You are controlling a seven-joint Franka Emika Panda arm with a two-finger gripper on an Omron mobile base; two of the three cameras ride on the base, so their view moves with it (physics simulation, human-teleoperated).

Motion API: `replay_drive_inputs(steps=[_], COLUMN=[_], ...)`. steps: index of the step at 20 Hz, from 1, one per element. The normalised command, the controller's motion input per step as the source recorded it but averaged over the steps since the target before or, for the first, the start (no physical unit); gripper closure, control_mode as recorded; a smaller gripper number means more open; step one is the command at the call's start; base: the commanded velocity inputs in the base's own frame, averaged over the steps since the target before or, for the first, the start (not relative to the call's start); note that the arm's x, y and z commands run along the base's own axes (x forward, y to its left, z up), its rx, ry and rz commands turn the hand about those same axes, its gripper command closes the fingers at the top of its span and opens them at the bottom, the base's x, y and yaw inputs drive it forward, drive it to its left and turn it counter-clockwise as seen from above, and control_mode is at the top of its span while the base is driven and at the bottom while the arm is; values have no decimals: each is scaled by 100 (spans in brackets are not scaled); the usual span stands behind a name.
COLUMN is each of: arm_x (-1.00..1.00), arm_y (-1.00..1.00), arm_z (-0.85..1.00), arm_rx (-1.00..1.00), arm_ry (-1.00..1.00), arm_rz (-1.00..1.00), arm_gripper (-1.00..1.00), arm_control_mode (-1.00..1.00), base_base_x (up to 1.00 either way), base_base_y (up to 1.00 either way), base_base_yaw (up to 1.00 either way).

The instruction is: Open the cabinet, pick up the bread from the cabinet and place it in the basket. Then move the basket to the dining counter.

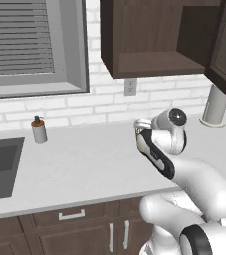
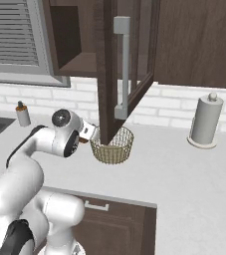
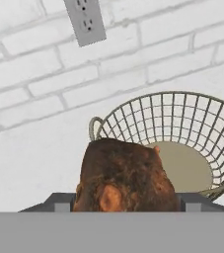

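bread (image 3: 123,175): lumpy brown crust | hand (image 3: 123,200): clamped on it | basket (image 3: 182,143): round wire mesh, just beyond

Bread (image 3: 123,175) between the gripper (image 3: 123,200) jaws, just beside basket (image 2: 112,145) rim. Basket on worktop (image 2: 184,174) under open cabinet (image 2: 109,64) door. Paper-towel roll (image 2: 204,122) well right.

In the hand view the fingertips show on either side of the bread (image 3: 123,175), and its lower part is hidden by the gripper body at the bottom. The basket (image 3: 182,128) runs off the right edge there. In the right base view the open cabinet (image 2: 112,64) door covers the basket's (image 2: 115,149) rear rim.
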Motion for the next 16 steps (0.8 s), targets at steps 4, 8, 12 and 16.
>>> replay_drive_inputs(steps=[4, 8, 12, 16], arm_x=[55, 31, 51, 35], arm_y=[-44, -36, -35, -4], arm_z=[0, -5, -54, -69], arm_rx=[7, 1, 0, 0], arm_ry=[19, 20, 9, 0], arm_rz=[-13, -11, -7, -1], arm_gripper=[100, 100, 100, 100], arm_control_mode=[-100, -100, -100, -100], base_base_x=[0, 0, 0, 0], base_base_y=[0, 0, 0, 0], base_base_yaw=[0, 0, 0, 0])
